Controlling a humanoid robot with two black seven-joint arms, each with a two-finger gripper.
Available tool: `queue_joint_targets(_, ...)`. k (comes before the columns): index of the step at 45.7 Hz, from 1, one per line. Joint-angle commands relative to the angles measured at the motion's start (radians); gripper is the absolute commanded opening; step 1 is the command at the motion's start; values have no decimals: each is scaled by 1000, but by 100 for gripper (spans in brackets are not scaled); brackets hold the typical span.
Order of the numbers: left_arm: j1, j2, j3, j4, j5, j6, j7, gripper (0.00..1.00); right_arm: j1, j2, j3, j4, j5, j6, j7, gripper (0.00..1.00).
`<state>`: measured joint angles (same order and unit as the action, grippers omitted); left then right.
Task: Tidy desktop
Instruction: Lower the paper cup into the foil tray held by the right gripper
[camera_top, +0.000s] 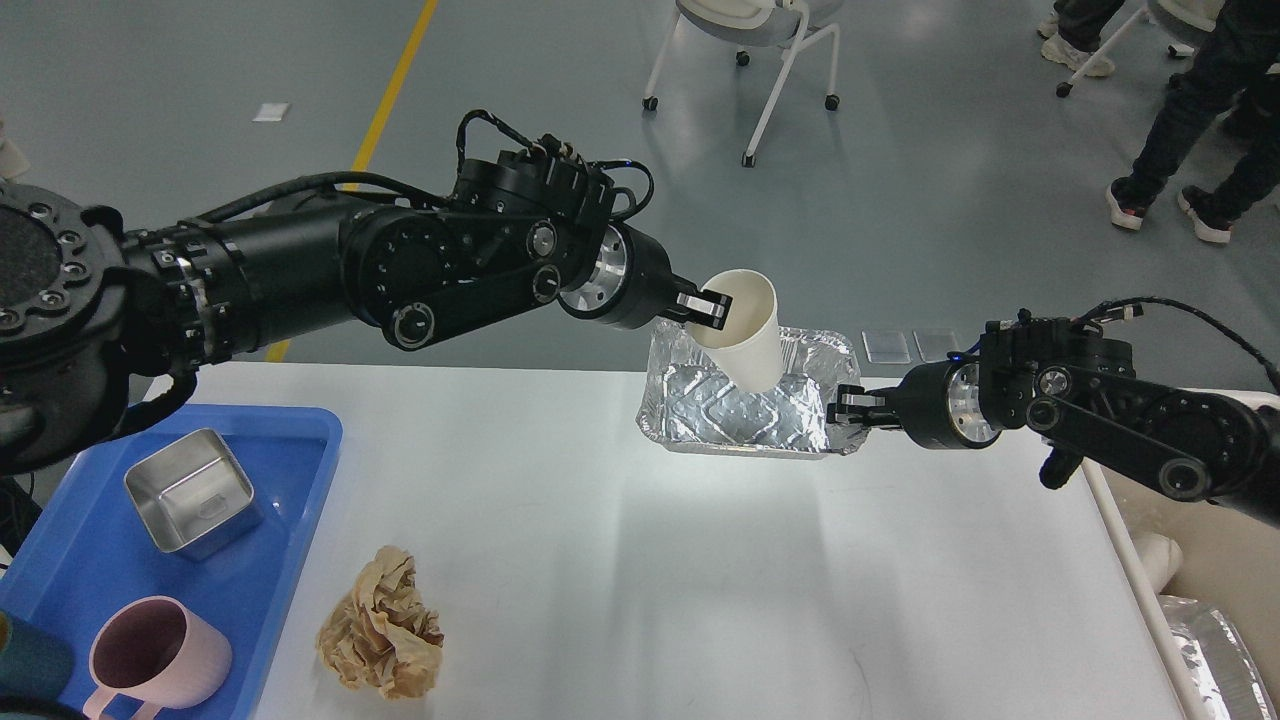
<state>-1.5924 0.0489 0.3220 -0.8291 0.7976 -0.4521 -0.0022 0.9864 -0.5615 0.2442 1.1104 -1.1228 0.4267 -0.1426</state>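
The white desktop (640, 590) fills the lower half of the head view. My left gripper (708, 308) is shut on the rim of a white paper cup (748, 335), which hangs tilted with its base above a foil tray (700, 405). My right gripper (848, 408) is shut on the right rim of that foil tray, holding it above the far edge of the desktop. A crumpled brown paper ball (383, 625) lies on the desktop near the front left.
A blue plastic tray (285, 470) at the left holds a square steel container (192, 490) and a pink mug (150, 660). A beige bin (1215, 580) with foil in it stands beyond the right edge. A chair and people's legs are on the floor behind.
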Motion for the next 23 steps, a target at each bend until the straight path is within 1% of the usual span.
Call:
queue_joint_targets(1, 23, -37, 2, 38, 2, 4, 2, 1, 1, 2, 1, 2, 0, 0, 0, 0)
queue_joint_targets(8, 46, -64, 2, 64, 3, 35, 2, 1, 3, 2, 3, 16, 0, -2, -2, 0)
queue_joint_targets(15, 77, -107, 2, 111, 6, 43, 2, 2, 3, 2, 4, 17, 2, -2, -2, 0)
queue_joint_targets(21, 92, -124, 2, 128, 6, 53, 16, 6, 5, 2, 4, 19, 2, -2, 0, 0)
queue_joint_targets(23, 97, -126, 2, 131, 6, 53, 17, 14, 6, 2, 4, 19, 2, -2, -2, 0)
